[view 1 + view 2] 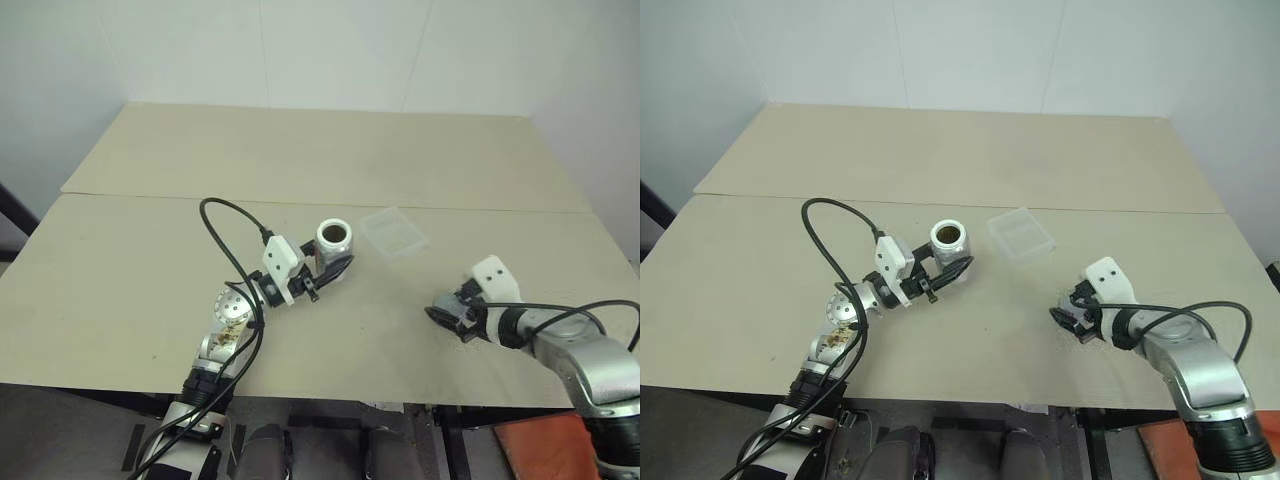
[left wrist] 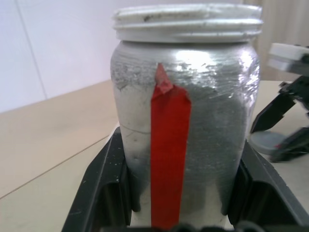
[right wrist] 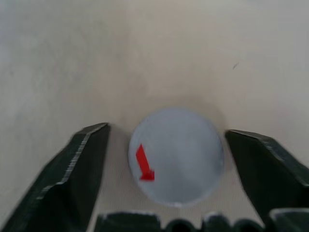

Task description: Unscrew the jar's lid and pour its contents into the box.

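One jar (image 1: 334,238), one lid (image 3: 176,155), one box (image 1: 394,232)

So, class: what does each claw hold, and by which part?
The left claw grips the open jar by its sides. The right claw holds nothing; the lid lies between its open fingers.

We see the scene evenly and brightly lit, with soft, diffuse light from above; the desk (image 1: 150,260) shows only faint, short shadows. In the left wrist view a bright glare runs across the foil wrap of the jar (image 2: 186,121), while its red tape stays crisp. In the right wrist view the lid (image 3: 176,155) and the black fingers (image 3: 72,179) look soft and out of focus, and a dim shadow rings the lid.
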Available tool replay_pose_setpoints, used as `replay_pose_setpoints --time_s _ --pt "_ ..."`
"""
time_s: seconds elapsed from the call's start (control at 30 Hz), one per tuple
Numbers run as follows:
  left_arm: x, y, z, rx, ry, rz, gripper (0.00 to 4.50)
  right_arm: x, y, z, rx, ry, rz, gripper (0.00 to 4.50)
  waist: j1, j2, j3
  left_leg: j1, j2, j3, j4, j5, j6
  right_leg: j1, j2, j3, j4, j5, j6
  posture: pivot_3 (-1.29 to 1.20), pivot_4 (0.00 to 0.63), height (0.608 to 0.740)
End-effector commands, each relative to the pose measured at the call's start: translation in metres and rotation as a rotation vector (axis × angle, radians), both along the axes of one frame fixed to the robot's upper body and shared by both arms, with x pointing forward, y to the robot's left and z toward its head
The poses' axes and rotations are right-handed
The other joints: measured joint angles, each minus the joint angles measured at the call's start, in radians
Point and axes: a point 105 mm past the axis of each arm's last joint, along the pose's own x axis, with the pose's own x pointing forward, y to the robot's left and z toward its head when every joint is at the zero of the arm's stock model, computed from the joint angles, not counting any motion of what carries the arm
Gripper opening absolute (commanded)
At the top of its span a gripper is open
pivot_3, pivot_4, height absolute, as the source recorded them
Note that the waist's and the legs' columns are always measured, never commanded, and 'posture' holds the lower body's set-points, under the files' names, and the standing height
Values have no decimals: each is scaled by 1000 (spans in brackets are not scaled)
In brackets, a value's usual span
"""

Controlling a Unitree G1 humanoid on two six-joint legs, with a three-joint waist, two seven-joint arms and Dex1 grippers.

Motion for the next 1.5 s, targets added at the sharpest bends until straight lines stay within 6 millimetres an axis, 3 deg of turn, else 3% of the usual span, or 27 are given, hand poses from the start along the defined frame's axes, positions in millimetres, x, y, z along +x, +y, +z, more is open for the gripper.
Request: replay_pose_setpoints --time_s 0.03,0.13,0.27,0.4,0.57,0.7,0.9,1.03,1.27,1.5 --pt "5 -1 10 -26 33 24 1996 0 2 28 34 -99 -13 4493 -1 0 0 0 0 0 0 0 0 0 0 0 0 0 0 0 150 740" --pt "18 -4 19 -63 83 73 1996 5 0 56 60 -220 -84 4493 -1 0 0 0 0 -1 0 0 0 -1 0 0 0 0 0 0 150 740" --pt "52 -16 41 -85 157 172 1996 5 6 82 68 -353 -109 4493 8 -1 0 -1 -1 -2 2 0 0 0 0 -1 1 0 1 0 150 740" --pt "84 -34 67 -29 97 226 1996 2 13 99 84 -466 -126 4493 8 -1 0 -2 -2 -3 2 0 0 0 0 -2 0 0 1 0 150 740" --pt "113 -58 67 386 -148 359 1996 -2 20 101 79 -492 -146 4493 8 -1 1 -4 -3 -3 -1 0 0 0 0 -4 0 0 1 0 150 740" --pt "117 -77 79 622 -400 424 1996 -8 23 101 128 -515 -165 4493 8 -1 1 -10 -3 -3 -1 2 -3 -4 -1 -6 -3 -1 3 0 150 740" --pt "110 -95 94 1012 -1014 483 1996 -17 23 104 168 -549 -210 4493 19 -1 1 -20 -10 -3 -2 3 -5 -15 -6 -8 -3 -3 6 0 150 740" --pt "100 -111 97 1223 -1436 409 1996 -23 22 101 166 -539 -227 4493 30 -1 1 -21 -10 -4 -2 3 -5 -15 -7 -10 -3 -3 7 0 150 740" --pt "91 -123 93 1354 -1756 284 1996 -28 21 97 177 -533 -258 4493 28 -1 1 -22 -9 -4 -1 3 -5 -16 -7 -10 -2 -4 7 0 150 740" --pt "97 -115 87 1416 -1710 277 1996 -28 22 94 170 -526 -257 4493 28 -1 1 -22 -9 -4 0 3 -5 -17 -7 -10 -1 -4 7 0 150 740"
